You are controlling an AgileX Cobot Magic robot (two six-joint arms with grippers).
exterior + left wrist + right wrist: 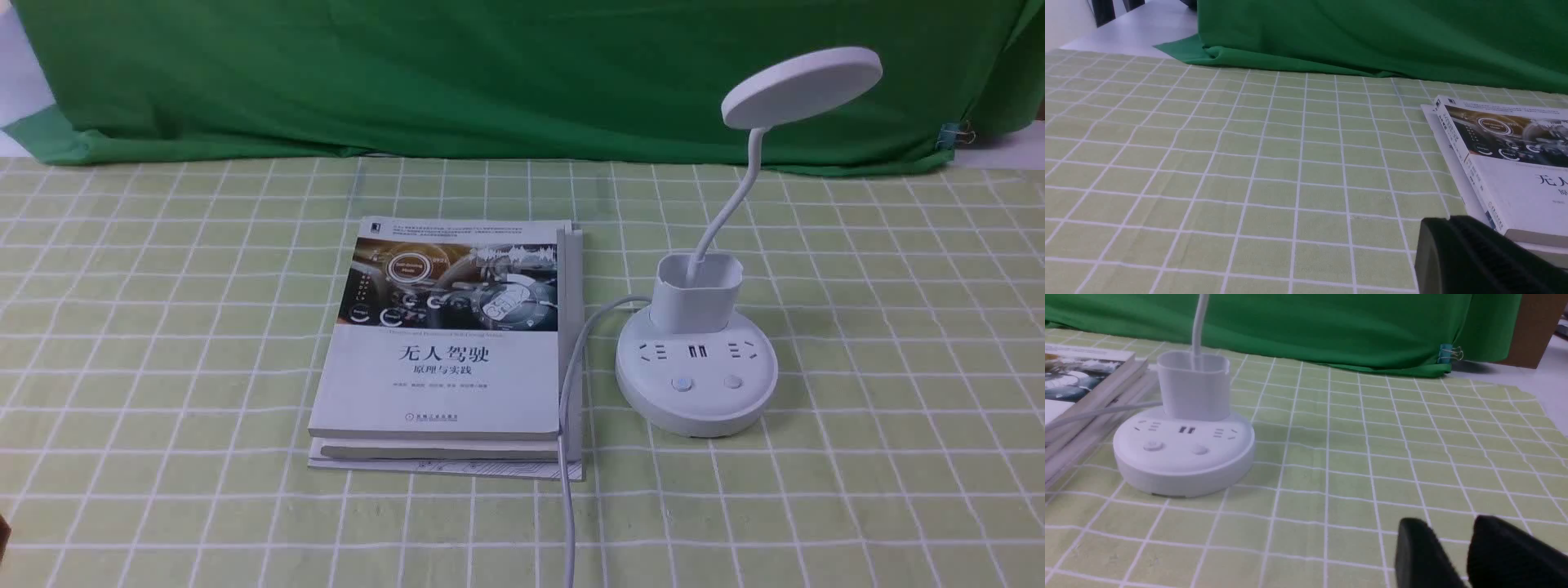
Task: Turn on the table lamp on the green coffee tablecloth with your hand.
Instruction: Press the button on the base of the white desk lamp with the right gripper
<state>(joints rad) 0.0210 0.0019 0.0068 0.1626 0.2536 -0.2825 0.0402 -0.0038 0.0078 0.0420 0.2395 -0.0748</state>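
Table lamp stands beside book, bare tablecloth spreading right.

Three stacked books, dark green backdrop cloth behind, blue binder clip on its edge

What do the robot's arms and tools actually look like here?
Only the tool tips show. The right tool has two matte black, blunt, wedge-shaped fingers. The left tool is a black block with a finely ribbed face. No arm, cable or marking is visible.
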